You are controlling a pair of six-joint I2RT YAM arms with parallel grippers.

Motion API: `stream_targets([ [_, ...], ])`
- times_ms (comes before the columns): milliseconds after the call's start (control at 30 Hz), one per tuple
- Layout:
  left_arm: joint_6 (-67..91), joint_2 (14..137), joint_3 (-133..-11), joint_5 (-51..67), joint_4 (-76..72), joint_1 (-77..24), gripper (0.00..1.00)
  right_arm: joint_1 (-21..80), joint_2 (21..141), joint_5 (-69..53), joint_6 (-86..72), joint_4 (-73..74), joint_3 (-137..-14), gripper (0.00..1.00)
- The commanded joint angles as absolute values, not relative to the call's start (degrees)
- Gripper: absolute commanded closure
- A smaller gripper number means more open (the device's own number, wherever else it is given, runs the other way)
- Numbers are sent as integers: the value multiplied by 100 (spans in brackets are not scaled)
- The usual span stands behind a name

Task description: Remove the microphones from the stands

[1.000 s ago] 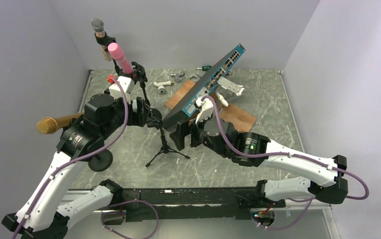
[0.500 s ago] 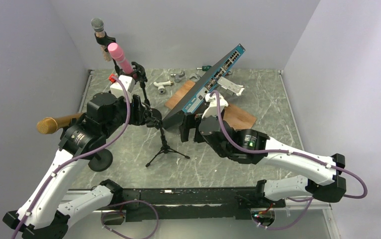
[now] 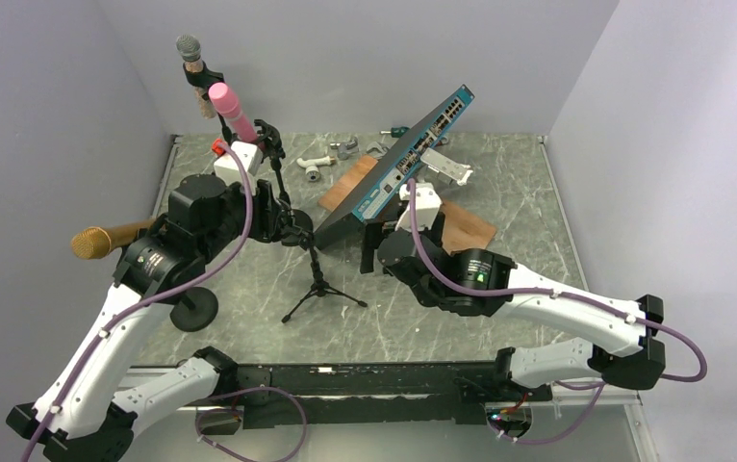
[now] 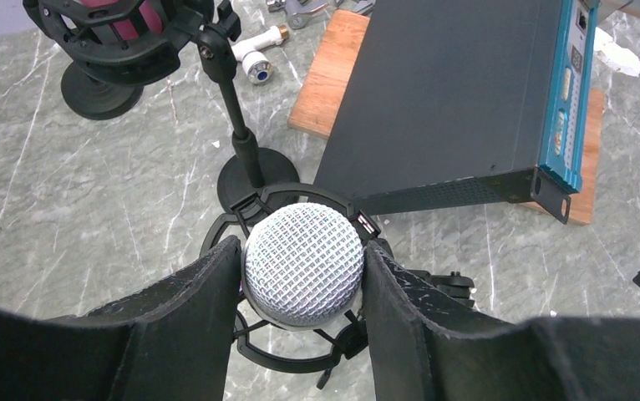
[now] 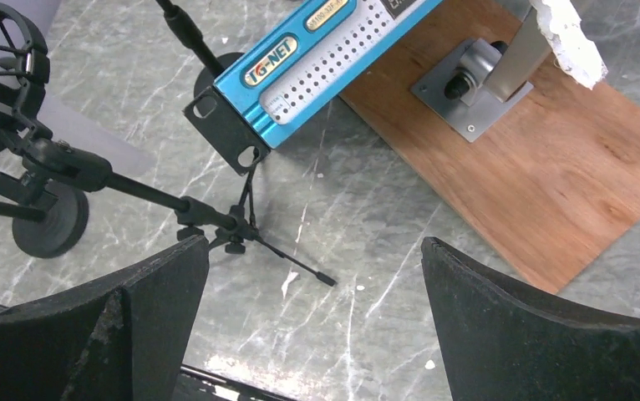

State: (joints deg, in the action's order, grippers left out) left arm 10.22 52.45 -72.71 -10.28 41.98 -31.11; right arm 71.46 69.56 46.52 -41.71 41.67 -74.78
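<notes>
A microphone with a silver mesh head (image 4: 302,263) sits in a black shock mount (image 4: 287,355) on a small tripod stand (image 3: 321,286). My left gripper (image 4: 302,276) is shut on the mesh head, one finger on each side. In the top view the left gripper (image 3: 286,223) hides the microphone. My right gripper (image 5: 315,251) is open and empty, above the table to the right of the stand, which shows in the right wrist view (image 5: 225,224). In the top view the right gripper (image 3: 372,252) is just below the switch's near end.
A tilted teal-fronted network switch (image 3: 393,168) leans over a wooden board (image 3: 463,228) right of the stand. A pink microphone (image 3: 230,111) and a grey-headed one (image 3: 189,48) stand at the back left. A gold microphone (image 3: 95,241) sits at the left on a round-based stand (image 3: 194,310). White pipe fittings (image 3: 315,166) lie behind.
My right gripper has moved back and to the right, away from the tripod stand toward the switch. My left gripper has closed on the microphone head.
</notes>
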Motion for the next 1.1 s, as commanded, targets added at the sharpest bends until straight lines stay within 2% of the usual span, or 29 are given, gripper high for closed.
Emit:
stream_targets([
  [0, 1073, 5319, -7715, -923, 4202, -3134, 83, 7153, 6597, 4713, -4028, 4283, -7473, 0],
  [233, 1066, 5427, -8197, -852, 4398, -3133, 100, 7146, 5989, 4379, -3834, 3667, -6935, 0],
  [833, 842, 5725, -10177, -1017, 5001, -3133, 100, 7148, 6364, 3961, -3560, 3568, -6977, 0],
  [1067, 521, 5529, -10793, -422, 4866, -3135, 100, 7146, 6462, 3885, -3420, 3551, -7031, 0],
])
